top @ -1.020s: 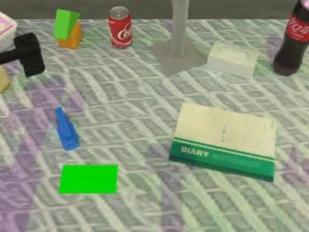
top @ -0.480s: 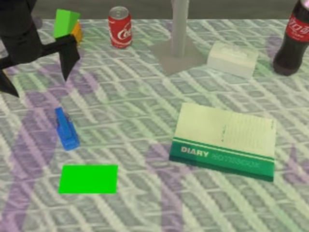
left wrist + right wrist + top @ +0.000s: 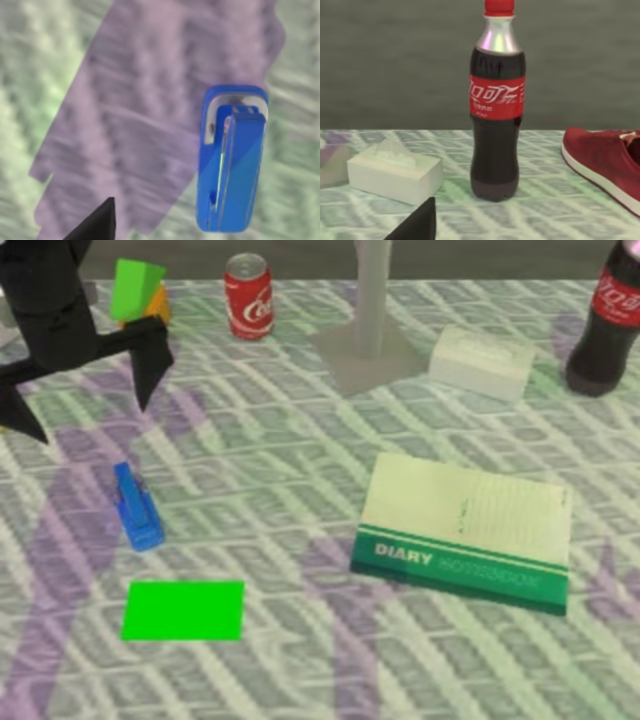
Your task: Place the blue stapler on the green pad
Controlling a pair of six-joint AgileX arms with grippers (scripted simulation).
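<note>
From above, our left gripper (image 3: 85, 405) hangs at the far left with its fingers spread wide and nothing between them. The blue stapler (image 3: 137, 506) lies nearer than the gripper, apart from it, with the green pad (image 3: 183, 610) nearer still.

Our left wrist view shows the stapler (image 3: 231, 160) flat on the table.

Our right wrist view shows a cola bottle (image 3: 497, 105), a tissue box (image 3: 395, 171) and a red shoe (image 3: 602, 160); we cannot tell our right gripper's state.

Left gripper (image 3: 82, 383): matte black throughout, a blocky body branching into two tapering, pointed fingers (image 3: 150, 358). No markings, screws or cables visible. One black fingertip (image 3: 417, 225) shows in the right wrist view.
</note>
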